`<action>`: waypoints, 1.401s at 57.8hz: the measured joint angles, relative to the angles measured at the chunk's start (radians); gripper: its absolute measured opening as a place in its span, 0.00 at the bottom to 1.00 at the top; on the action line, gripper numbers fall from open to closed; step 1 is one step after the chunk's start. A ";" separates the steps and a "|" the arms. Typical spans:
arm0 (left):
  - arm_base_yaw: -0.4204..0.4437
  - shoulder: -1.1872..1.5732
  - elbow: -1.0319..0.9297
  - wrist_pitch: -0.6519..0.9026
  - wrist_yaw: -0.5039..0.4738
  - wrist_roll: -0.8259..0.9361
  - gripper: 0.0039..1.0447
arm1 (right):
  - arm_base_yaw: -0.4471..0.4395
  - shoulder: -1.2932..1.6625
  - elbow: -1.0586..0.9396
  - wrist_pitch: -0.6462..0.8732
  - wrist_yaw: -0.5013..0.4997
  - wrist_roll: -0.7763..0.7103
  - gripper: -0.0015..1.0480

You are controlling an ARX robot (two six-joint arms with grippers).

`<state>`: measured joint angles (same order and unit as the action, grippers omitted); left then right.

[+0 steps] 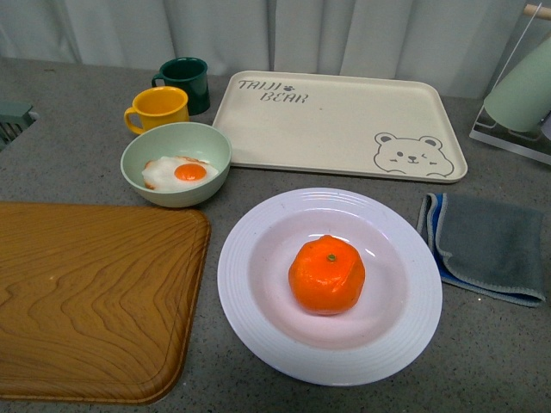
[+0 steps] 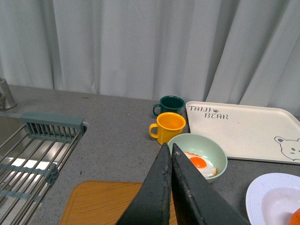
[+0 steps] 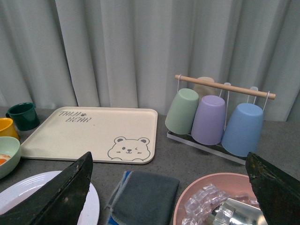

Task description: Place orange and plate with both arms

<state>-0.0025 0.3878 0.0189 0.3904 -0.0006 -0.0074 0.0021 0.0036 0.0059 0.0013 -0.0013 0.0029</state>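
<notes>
**Ana:** From the front, how far along is it?

**Ben:** The orange (image 1: pixel 326 274) sits in the hollow of the white plate (image 1: pixel 237 288), stem dimple up. The plate rests flat on the bench (image 1: pixel 482 353), between the wooden tray (image 1: pixel 86 284) and the grey cloth (image 1: pixel 491 245). Neither arm shows in this view.

**Ana:** So the fruit part is done?

**Ben:** I'd say so. I can't tell whether the plate belongs where it is, or on the wooden tray, or on the bear tray (image 1: pixel 344 120) behind it.

**Ana:** And the left wrist view?

**Ben:** The left claw (image 2: pixel 169 146) hangs over the edge of the wooden tray, its two dark fingers pressed together with nothing between them. Beyond it is the pale green bowl (image 2: pixel 201 142) with the fried egg (image 2: pixel 200 163). The plate's rim and a sliver of orange show in the corner, apart from the claw.

**Ana:** Right wrist?

**Ben:** The right claw (image 3: pixel 168 156) is spread wide and grips nothing. The plate's edge peeks in by one finger, with the cloth just beside it and a pink bowl (image 3: pixel 220 176) by the other finger.

**Ana:** What's left, then?

**Ben:** If the plate has to go onto a tray, that whole move is left, because neither claw touches it.
</notes>
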 joint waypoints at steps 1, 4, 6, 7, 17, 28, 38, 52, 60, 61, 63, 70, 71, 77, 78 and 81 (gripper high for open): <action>0.000 -0.008 0.000 -0.008 0.000 0.000 0.03 | 0.000 0.000 0.000 0.000 0.000 0.000 0.91; 0.000 -0.032 0.000 -0.032 0.000 0.000 0.03 | 0.000 0.000 0.000 0.000 0.000 0.000 0.91; 0.000 -0.045 0.000 -0.045 0.000 0.000 0.03 | 0.000 0.000 0.000 0.000 0.000 0.000 0.91; 0.000 -0.054 0.000 -0.053 0.000 0.000 0.03 | 0.000 0.000 0.000 0.000 0.000 0.000 0.91; 0.000 -0.117 0.000 -0.116 0.000 0.000 0.03 | 0.000 0.000 0.000 0.000 0.000 0.000 0.91; 0.000 -0.183 0.000 -0.183 0.000 0.000 0.03 | 0.000 0.000 0.000 0.000 0.000 0.000 0.91; 0.000 -0.277 0.000 -0.299 0.000 0.000 0.03 | 0.000 0.000 0.000 0.000 0.000 0.000 0.91; 0.000 -0.382 0.000 -0.388 0.001 0.000 0.03 | 0.000 0.000 0.000 0.000 0.000 0.000 0.91; 0.000 -0.383 0.000 -0.388 0.001 0.000 0.17 | 0.000 0.000 0.000 0.000 0.000 0.000 0.91; 0.000 -0.383 0.000 -0.388 0.001 0.000 0.20 | 0.000 0.000 0.000 0.000 0.000 0.000 0.91; 0.000 -0.383 0.000 -0.388 0.001 0.000 0.27 | 0.000 0.000 0.000 0.000 0.000 0.000 0.91; 0.000 -0.383 0.000 -0.388 0.001 0.000 0.48 | 0.000 0.000 0.000 0.000 0.000 -0.001 0.91; 0.000 -0.383 0.000 -0.388 0.001 0.000 0.51 | 0.008 0.007 0.003 -0.013 0.025 -0.019 0.91; 0.000 -0.384 0.000 -0.388 0.001 0.000 0.68 | 0.105 0.168 0.059 -0.080 0.219 -0.130 0.91; 0.000 -0.384 0.000 -0.388 0.000 0.000 0.72 | 0.122 0.201 0.064 -0.071 0.222 -0.134 0.91; 0.000 -0.384 0.000 -0.388 0.000 0.000 0.81 | 0.159 0.320 0.083 -0.021 0.208 -0.127 0.91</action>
<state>-0.0025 0.0040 0.0193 0.0021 -0.0002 -0.0074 0.1616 0.3237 0.0891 -0.0200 0.2070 -0.1246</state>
